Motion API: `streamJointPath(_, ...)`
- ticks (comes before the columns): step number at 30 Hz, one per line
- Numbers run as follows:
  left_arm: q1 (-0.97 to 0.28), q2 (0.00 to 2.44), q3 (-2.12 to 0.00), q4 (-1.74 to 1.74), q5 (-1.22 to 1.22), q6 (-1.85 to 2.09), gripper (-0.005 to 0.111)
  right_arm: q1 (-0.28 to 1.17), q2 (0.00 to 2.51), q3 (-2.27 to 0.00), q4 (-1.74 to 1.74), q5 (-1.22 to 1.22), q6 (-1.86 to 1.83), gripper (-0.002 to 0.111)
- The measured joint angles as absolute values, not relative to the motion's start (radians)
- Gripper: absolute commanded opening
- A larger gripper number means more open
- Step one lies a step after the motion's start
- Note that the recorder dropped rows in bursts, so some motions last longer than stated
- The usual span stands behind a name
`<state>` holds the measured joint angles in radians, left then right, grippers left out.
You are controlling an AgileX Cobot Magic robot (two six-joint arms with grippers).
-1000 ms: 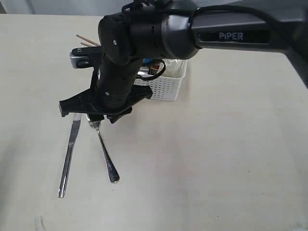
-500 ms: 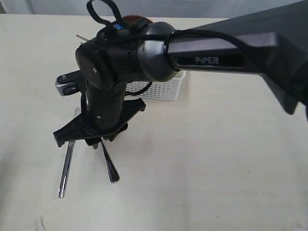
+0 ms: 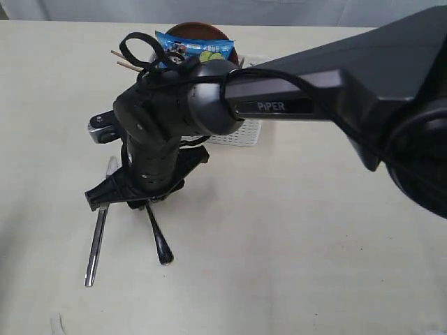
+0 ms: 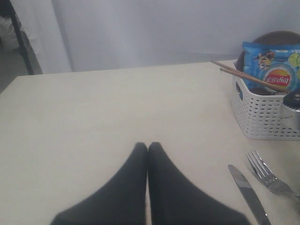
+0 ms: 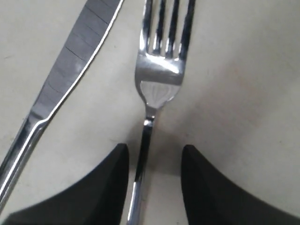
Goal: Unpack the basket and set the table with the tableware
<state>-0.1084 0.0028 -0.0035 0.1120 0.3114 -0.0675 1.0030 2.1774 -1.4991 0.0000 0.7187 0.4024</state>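
Two pieces, knife (image 5: 70,70) and fork (image 5: 157,79), lie side by side on the worktop (image 4: 117,103) near the basket (image 4: 262,112). My right gripper (image 5: 152,154) stands open astride the fork's handle, clear of it; my left gripper (image 4: 148,146) is closed, empty.

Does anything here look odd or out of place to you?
A blue chip bag sits in the basket beside the chopsticks, a snack among eating tools. On the table, the knife and fork lie splayed, their handles spreading apart rather than parallel. Nothing looks spilled or broken.
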Motion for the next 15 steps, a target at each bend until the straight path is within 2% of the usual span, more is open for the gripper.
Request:
streamJointPath(3, -0.108, 0.003, -0.003, 0.112, 0.311, -0.067, 0.000, 1.003, 2.177, -1.499, -0.013, 0.717, 0.412, 0.014)
streamJointPath(4, -0.108, 0.003, -0.003, 0.112, 0.311, -0.067, 0.000, 1.003, 2.177, -1.499, -0.015, 0.717, 0.415, 0.004)
streamJointPath(5, -0.108, 0.003, -0.003, 0.112, 0.311, -0.067, 0.000, 1.003, 2.177, -1.499, -0.015, 0.717, 0.415, 0.000)
streamJointPath(15, -0.108, 0.003, -0.003, 0.112, 0.311, -0.067, 0.000, 0.997, 2.162, -1.499, 0.015, 0.790, 0.594, 0.000)
